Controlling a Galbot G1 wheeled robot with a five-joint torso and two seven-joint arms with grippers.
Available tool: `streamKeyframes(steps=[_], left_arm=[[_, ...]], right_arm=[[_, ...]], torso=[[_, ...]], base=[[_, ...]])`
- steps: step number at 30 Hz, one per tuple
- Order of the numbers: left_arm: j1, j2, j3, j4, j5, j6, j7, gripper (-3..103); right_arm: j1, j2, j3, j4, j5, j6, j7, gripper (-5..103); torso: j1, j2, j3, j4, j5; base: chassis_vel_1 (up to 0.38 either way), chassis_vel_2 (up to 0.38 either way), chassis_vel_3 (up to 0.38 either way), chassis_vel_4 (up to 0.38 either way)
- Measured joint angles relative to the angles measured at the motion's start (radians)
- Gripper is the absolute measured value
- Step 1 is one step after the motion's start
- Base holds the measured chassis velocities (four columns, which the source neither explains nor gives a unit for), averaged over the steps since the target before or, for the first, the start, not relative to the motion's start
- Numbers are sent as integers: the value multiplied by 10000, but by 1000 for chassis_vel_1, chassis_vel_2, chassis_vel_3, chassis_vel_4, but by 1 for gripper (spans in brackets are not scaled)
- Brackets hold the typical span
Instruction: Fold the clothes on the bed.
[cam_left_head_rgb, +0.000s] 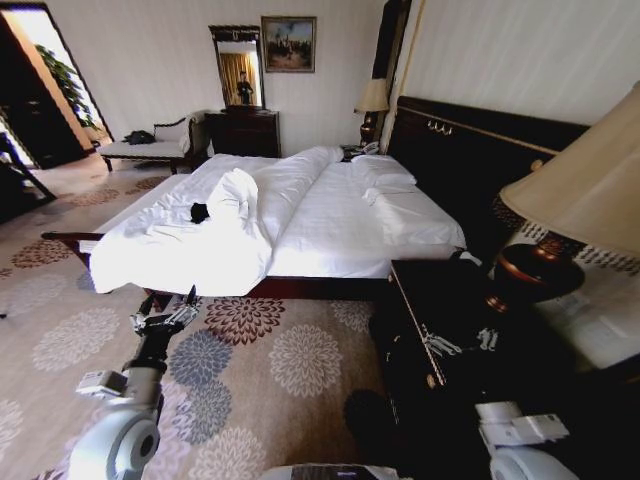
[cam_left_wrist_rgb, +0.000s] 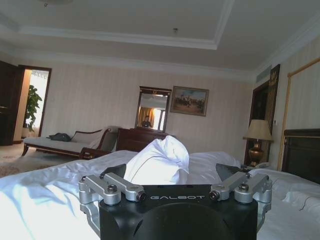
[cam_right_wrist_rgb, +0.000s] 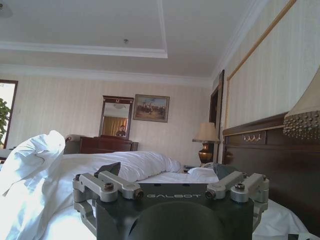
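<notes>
On bed (cam_left_head_rgb: 330, 230), T-shirt (cam_left_head_rgb: 199, 212) well beyond left gripper (cam_left_head_rgb: 165, 318); both grippers' fingers spread.

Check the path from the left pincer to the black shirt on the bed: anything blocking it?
Nothing solid. The left pincer hangs over the patterned carpet, short of the white-sheeted bed. The dark bundle of black shirt lies past the draped duvet edge, beside a raised white duvet fold.

bed (cam_left_head_rgb: 330, 235): white duvet rumpled | black T-shirt (cam_left_head_rgb: 199, 212): on duvet | left end effector (cam_left_head_rgb: 165, 318): open, below bed's near edge
</notes>
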Motion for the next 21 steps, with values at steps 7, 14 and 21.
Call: streamKeyframes(steps=[7,14,21], left_arm=[[-18,56,-13,9,-34,-7,-1,100],[-45,80,-21,79,-66,-82,-2,100],[-51,64,-12,133,-66,-136,1,100]], right_arm=[[-38,57,26,9,-17,19,-5,100],[-78,74,80,21,-22,24,-6,100],[-99,110,82,33,-42,35,-14,100]], torso=[[0,0,1,0,1],[1,0,1,0,-1],[1,0,1,-1,0]], base=[[-103,87,102,-83],[-100,104,90,-95],[-82,87,102,-80]])
